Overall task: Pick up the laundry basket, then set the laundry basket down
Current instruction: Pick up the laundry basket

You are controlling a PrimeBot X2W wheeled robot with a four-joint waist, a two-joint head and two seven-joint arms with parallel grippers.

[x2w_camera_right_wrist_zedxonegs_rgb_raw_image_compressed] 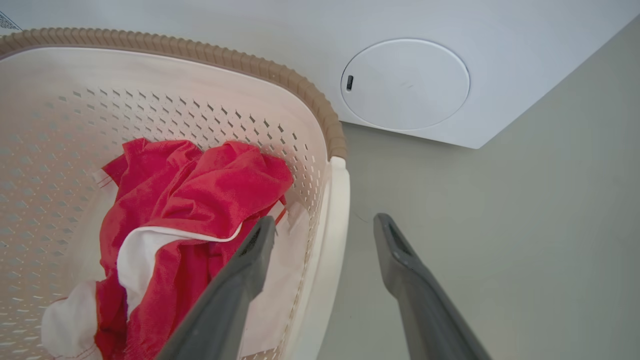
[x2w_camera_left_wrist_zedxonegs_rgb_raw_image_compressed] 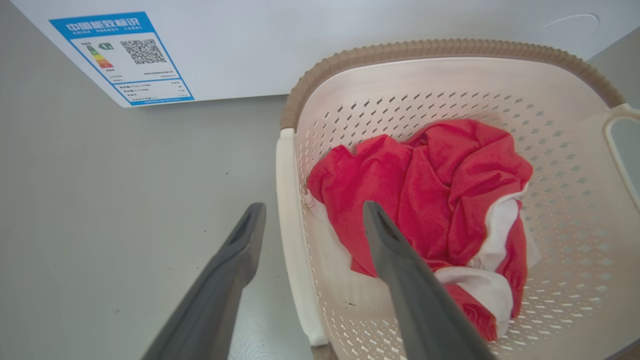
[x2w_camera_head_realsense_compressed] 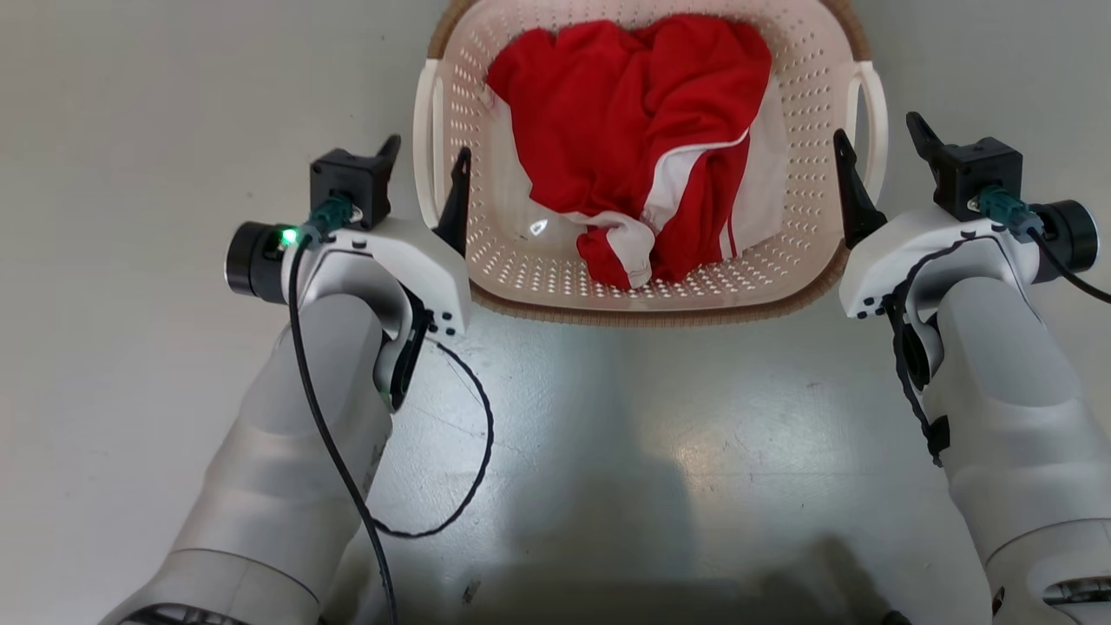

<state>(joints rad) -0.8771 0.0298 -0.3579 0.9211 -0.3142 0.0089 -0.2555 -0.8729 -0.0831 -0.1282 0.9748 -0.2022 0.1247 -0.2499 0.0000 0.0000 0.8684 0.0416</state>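
1. Basket position: laundry basket sits on the floor, dead ahead between both grippers, with its handle-to-handle line running gripper to gripper.
2. Left gripper is spread and straddles the left handle, one finger outside the wall and one inside. Not clamped.
3. Right gripper mirrors this on the right handle, also unclamped.
4. Both arms are equally near. Likely next: close on both handles, then lift level.

A garment lies in the laundry basket, the washer behind it. The left gripper straddles its left handle, the right gripper its right handle.
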